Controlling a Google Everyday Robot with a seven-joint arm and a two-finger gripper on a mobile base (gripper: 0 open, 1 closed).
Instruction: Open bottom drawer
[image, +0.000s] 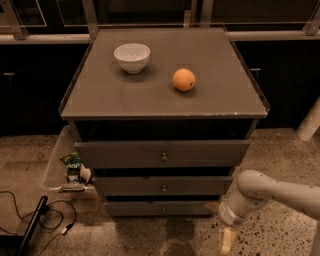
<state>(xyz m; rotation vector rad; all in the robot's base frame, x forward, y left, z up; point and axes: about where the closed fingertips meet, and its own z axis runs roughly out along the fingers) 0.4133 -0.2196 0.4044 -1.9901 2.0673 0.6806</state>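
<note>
Camera view: your bottom drawer (145, 209) sits lowest in the cabinet (160, 100), just above the floor. It looks closed, or nearly so. Its thin front runs left to right, with the knob (163, 210) at centre. The gripper (226, 241) hangs low at the drawer's right end, off the front corner and pointing down at the floor. It is wide apart. The knob lies to the gripper's left and a little higher, so expect to travel left along the front, then turn in towards the knob.
</note>
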